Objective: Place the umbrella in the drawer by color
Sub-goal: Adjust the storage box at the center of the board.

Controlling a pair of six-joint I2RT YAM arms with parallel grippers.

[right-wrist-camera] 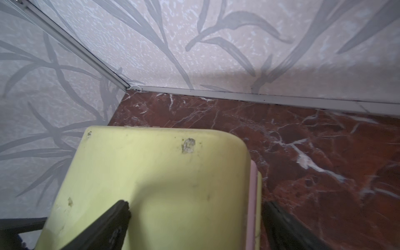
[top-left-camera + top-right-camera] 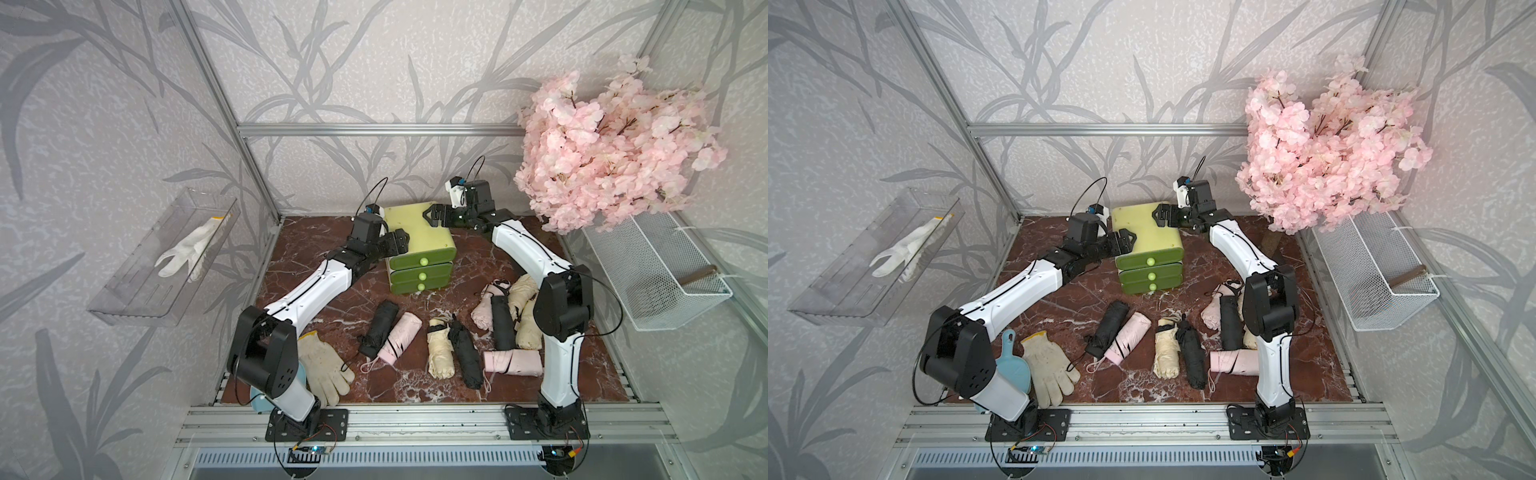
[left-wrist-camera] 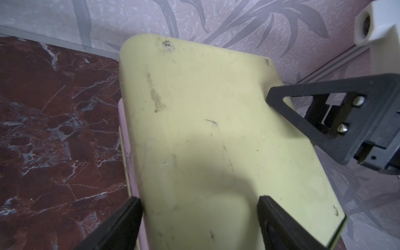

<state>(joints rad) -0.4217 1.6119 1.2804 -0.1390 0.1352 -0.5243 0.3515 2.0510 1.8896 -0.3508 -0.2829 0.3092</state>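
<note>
Left gripper (image 2: 401, 243), jaws spread wide and empty, straddles the drawer chest (image 2: 419, 237) at its left top edge; right gripper (image 2: 433, 215), equally wide and empty, straddles its right edge.

Wrist views give you only the drawer (image 3: 194, 129) top; its fronts are out of frame, and the left fingers (image 3: 116, 227) are cut off at the edge. Fwd of the drawer, right arm (image 2: 563, 303) hides pt of cream umbrellas (image 2: 524, 291); blue scoop (image 2: 257, 400) mostly behind left arm (image 2: 270, 361).
</note>
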